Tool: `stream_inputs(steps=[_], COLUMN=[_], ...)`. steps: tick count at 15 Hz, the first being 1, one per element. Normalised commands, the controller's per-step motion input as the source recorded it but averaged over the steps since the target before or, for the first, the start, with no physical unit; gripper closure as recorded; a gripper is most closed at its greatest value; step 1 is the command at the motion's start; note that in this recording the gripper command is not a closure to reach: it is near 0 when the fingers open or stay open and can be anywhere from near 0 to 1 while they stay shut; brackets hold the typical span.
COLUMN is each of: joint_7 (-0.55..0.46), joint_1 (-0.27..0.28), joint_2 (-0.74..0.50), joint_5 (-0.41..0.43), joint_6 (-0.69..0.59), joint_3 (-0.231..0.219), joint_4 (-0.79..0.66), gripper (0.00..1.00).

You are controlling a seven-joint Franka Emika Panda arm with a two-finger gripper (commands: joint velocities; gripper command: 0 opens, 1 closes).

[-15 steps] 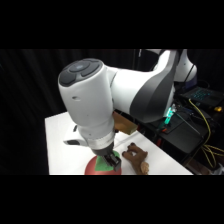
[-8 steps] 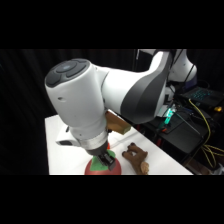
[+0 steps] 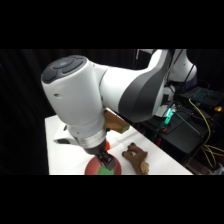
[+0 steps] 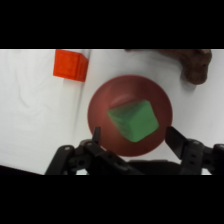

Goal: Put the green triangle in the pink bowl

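The green triangle (image 4: 133, 120) lies inside the pink bowl (image 4: 102, 107), near its middle, in the wrist view. My gripper (image 4: 134, 135) hangs right above the bowl and is open, one finger (image 4: 95, 137) on each side of the block with a gap to it. From the side, the bowl (image 3: 94, 168) sits at the table's front edge with a patch of the green triangle (image 3: 105, 170) showing in it. The gripper (image 3: 106, 161) points down at it from under the arm's big white joint.
A red-orange block (image 4: 70, 65) rests on the white table beside the bowl. A brown wooden figure (image 3: 136, 156) lies right of the bowl, and a tan piece (image 3: 116, 123) is fixed to the arm. Black electronics with cables (image 3: 200, 107) stand at the right.
The arm's large white joint has swung left and nearer the camera. The gripper has stayed over the pink bowl, well above it.
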Motion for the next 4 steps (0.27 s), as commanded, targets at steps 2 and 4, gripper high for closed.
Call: stream_inputs(steps=[2,4], joint_7=[-0.06,-0.04], joint_1=[-0.003,0.001], joint_2=[-0.03,-0.06], joint_5=[-0.015,-0.012], joint_6=[-0.12,-0.12], joint_3=[0.007,0.005], joint_4=[0.09,0.07], gripper=[0.0,0.0])
